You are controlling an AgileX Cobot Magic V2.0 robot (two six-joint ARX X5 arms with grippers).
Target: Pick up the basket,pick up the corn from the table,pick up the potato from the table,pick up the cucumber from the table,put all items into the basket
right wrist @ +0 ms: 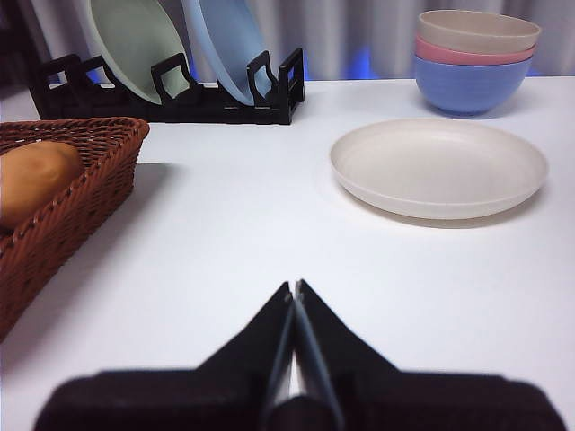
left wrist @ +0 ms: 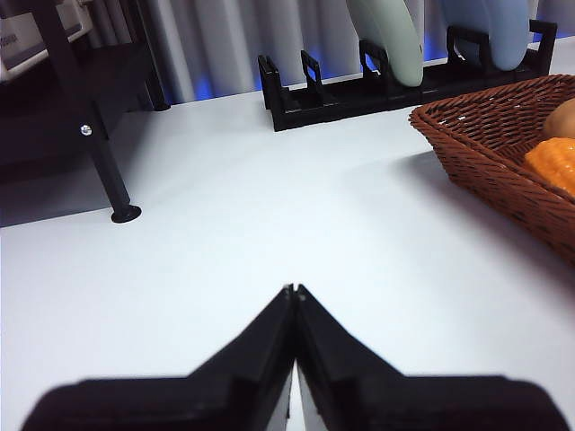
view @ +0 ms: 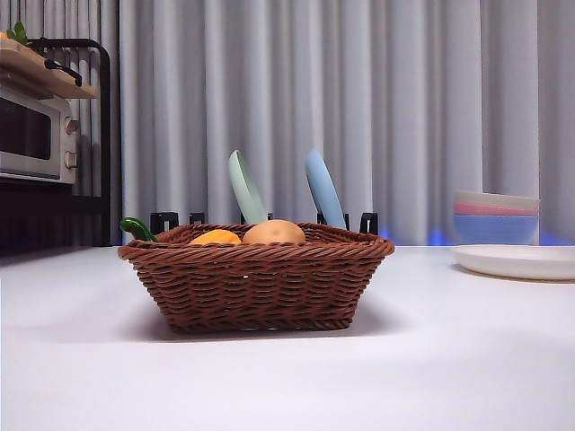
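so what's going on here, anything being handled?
Nothing is held. The basket sits on the table with the corn and potato inside; the cucumber pokes over its rim. The left gripper and right gripper are both shut and empty, off to either side.

— We are seeing a brown woven basket [view: 256, 283] holding an orange-yellow corn [view: 216, 238] and a tan potato [view: 274, 233].
— We are also noticing a dark green cucumber [view: 137, 228] tip and a white table [view: 449, 359].
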